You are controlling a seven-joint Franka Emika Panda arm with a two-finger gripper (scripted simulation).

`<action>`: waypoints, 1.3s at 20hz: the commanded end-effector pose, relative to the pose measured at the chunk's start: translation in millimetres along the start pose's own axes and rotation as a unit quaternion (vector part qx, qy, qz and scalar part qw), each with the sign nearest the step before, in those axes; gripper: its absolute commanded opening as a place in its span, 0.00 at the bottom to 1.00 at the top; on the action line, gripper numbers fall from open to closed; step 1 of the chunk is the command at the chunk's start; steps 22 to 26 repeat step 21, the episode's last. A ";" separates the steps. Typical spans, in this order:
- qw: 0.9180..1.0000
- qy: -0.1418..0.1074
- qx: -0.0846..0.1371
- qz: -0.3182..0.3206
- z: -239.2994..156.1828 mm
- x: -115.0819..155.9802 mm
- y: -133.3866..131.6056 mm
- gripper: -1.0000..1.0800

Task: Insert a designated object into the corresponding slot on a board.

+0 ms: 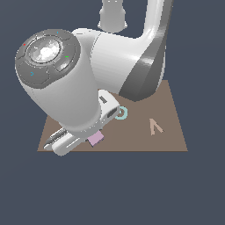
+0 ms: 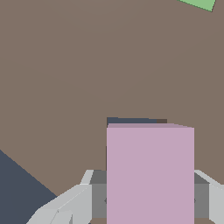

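Flat dark grey-blue backdrop, matte brown rectangular board (image 1: 171, 132) lying flat. Grey gripper (image 2: 148, 197) is clamped on the smooth pale pink square block (image 2: 150, 175), fingers (image 2: 98, 192) pressing both its sides. Block hangs low over the board's near edge, a dark slot (image 2: 131, 120) strip showing just past it.

Under my arm: one bench (image 1: 26, 189), a plain dark blue-grey surface. Lying directly on it: one flat brown board (image 1: 169, 132), four-sided, its near edge wider than its far edge in the exterior view. A large part of the board is hidden behind my arm in that view. In the wrist view, a dark wedge of bench (image 2: 17, 183) shows beside the board's edge (image 2: 65, 87).
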State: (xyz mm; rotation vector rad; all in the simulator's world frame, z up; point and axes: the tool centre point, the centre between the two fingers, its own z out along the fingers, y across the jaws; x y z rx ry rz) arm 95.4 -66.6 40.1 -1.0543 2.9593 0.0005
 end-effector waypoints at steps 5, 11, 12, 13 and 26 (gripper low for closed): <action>1.000 0.000 0.000 0.012 0.0 2.3 -1.2 0.00; 1.000 0.000 0.000 0.014 9.6 2.7 -1.6 0.00; 1.000 0.000 0.000 0.014 9.6 2.7 -1.6 0.96; 1.000 0.000 0.000 0.014 9.6 2.7 -1.6 0.96; 1.000 0.000 0.000 0.014 9.6 2.7 -1.6 0.96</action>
